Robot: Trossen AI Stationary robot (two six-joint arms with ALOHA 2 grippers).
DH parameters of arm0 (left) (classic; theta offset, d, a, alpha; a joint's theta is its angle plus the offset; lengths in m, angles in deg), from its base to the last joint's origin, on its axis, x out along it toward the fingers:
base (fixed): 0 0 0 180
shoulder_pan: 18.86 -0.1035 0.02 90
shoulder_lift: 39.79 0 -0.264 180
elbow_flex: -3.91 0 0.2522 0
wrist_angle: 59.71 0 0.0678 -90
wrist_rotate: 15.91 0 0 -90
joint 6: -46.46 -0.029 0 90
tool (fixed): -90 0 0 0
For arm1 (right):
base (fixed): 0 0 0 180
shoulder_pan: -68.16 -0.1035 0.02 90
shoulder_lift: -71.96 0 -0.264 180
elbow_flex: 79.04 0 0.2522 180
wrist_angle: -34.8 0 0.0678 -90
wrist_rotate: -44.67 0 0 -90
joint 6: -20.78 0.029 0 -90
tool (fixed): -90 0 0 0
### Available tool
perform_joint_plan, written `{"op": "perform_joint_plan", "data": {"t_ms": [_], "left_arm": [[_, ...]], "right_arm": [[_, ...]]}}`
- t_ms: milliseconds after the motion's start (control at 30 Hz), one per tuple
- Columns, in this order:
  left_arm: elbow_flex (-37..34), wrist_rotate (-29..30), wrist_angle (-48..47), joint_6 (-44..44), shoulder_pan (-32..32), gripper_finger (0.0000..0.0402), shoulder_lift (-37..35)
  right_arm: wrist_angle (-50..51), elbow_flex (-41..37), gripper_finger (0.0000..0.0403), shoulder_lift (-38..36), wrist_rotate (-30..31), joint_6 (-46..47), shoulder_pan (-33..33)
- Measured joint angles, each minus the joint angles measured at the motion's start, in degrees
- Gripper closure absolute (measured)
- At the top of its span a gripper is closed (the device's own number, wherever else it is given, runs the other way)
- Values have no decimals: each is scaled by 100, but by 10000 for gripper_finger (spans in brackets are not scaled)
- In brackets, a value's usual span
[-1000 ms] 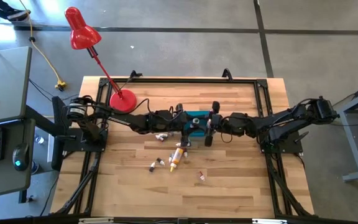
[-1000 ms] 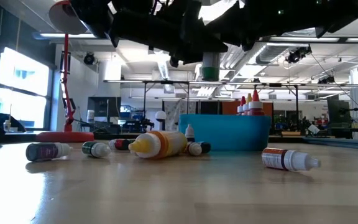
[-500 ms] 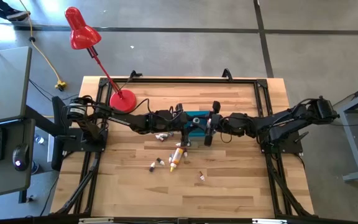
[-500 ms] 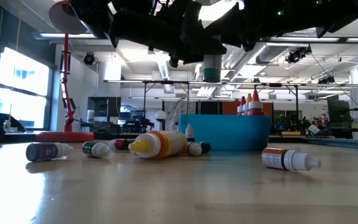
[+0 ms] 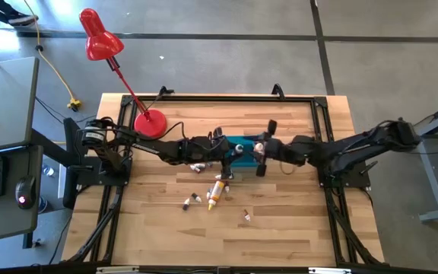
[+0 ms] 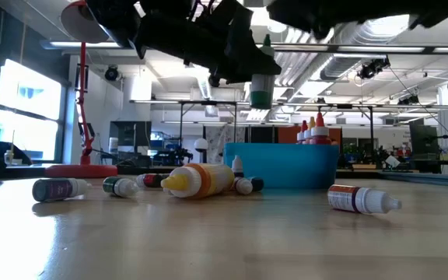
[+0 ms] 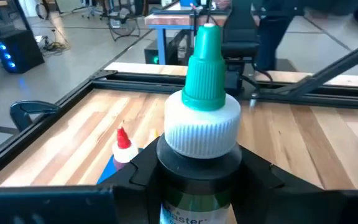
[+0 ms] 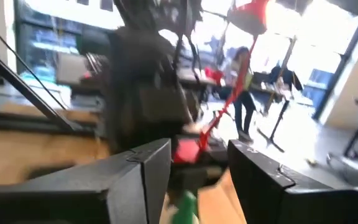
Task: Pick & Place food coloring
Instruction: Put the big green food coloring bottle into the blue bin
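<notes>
Green-capped bottle held upright over the bin

The left gripper [image 7: 197, 180] clamps a dark, green-tipped, white-collared food coloring bottle [image 7: 202, 118] directly above the blue plastic bin [image 6: 282, 165]; the right gripper [image 8: 197, 180], empty with fingers parted, is beside it.

My left gripper [image 7: 197, 180] covers most of the green-capped bottle [image 7: 202, 112], its label cut off at the picture's edge. My right wrist view is smeared, but beyond my fingers [image 8: 135, 186] I can make out the red lamp and a person. In the bin [image 6: 282, 165], only red and orange bottle tips [image 6: 312, 129] clear the wall
</notes>
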Motion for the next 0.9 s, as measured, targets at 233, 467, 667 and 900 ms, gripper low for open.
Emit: {"op": "perform_joint_plan", "data": {"t_ms": [233, 467, 667, 900], "left_arm": [[0, 173, 56, 13, -65, 272, 0], [0, 89, 1090, 374, -426, 272, 594], [11, 86, 1836, 478, -613, 272, 1222], [534, 41, 1781, 436, -616, 272, 1849]], "right_arm": [[900, 2, 250, -1280, 976, -48, -729], [1831, 2, 258, -1768, 1343, 398, -1537], [1929, -52, 269, -1594, 2034, 426, -1983], [1952, -52, 274, -1238, 2601, 477, -2181]]}}
